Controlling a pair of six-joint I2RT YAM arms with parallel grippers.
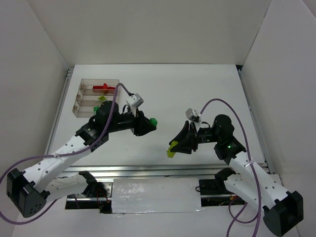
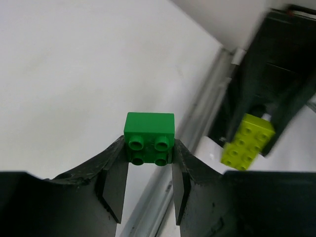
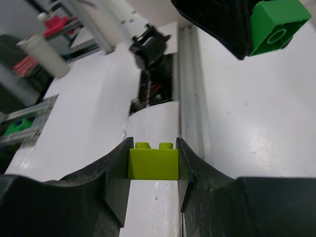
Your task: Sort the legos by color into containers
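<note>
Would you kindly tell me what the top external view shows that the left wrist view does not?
Top only: the clear tray with a red brick in its far compartment. Left wrist only: the studs on the green brick. Both: the left gripper holding the green brick, the right gripper holding the yellow-green brick.

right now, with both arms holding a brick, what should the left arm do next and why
Probably swing it left toward the tray. The left gripper is shut on a dark green brick, well right of the tray. Its far compartment holds a red brick and a green piece seems to lie in the nearest one, so aim there.
</note>
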